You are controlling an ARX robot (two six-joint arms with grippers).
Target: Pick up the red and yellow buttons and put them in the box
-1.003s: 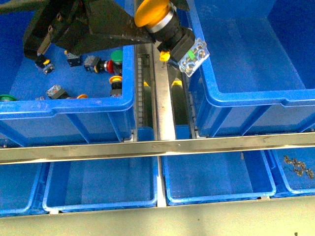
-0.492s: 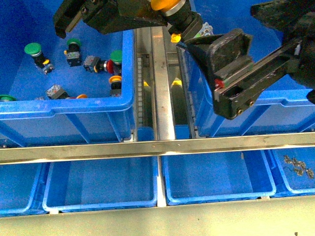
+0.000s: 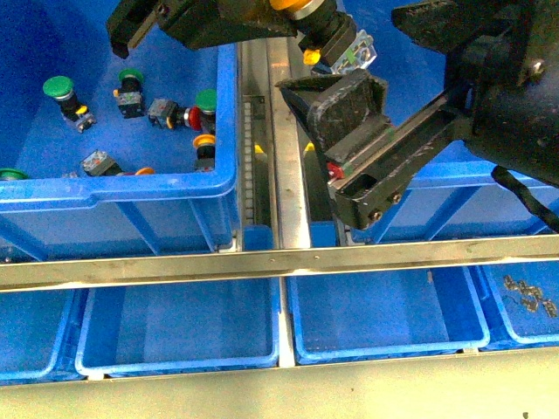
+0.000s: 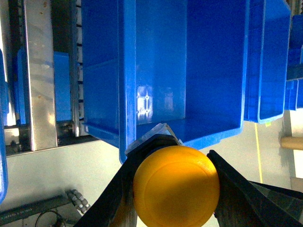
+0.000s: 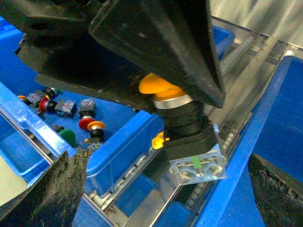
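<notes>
The left end effector (image 4: 174,165) is clenched on a yellow button (image 4: 176,185), with a dark finger on either side of its round cap. In the front view the button hangs cap-up near the top edge of the picture. It sits above the metal rail (image 3: 290,183) and the left rim of the box (image 3: 454,179). Its clear contact block (image 5: 196,165) has a green insert, and any marking on it is too small to read.

The right end effector (image 3: 389,63) is spread wide and holds nothing. One rough black finger (image 3: 341,109) lies just below the held button, over the box's left wall, and takes up much of the room there. The box interior seen from the left wrist is bare blue floor and smooth walls.

Left of the rail, a second blue crate (image 3: 131,188) holds loose switches: green caps (image 3: 58,87), a red button (image 3: 194,116) and an orange-yellow one (image 3: 204,141) close to its right wall. A steel crossbar (image 3: 175,266) runs along the near side of both crates. Below it are shallow blue trays (image 3: 175,327), and the far right one holds small metal parts (image 3: 528,297).
</notes>
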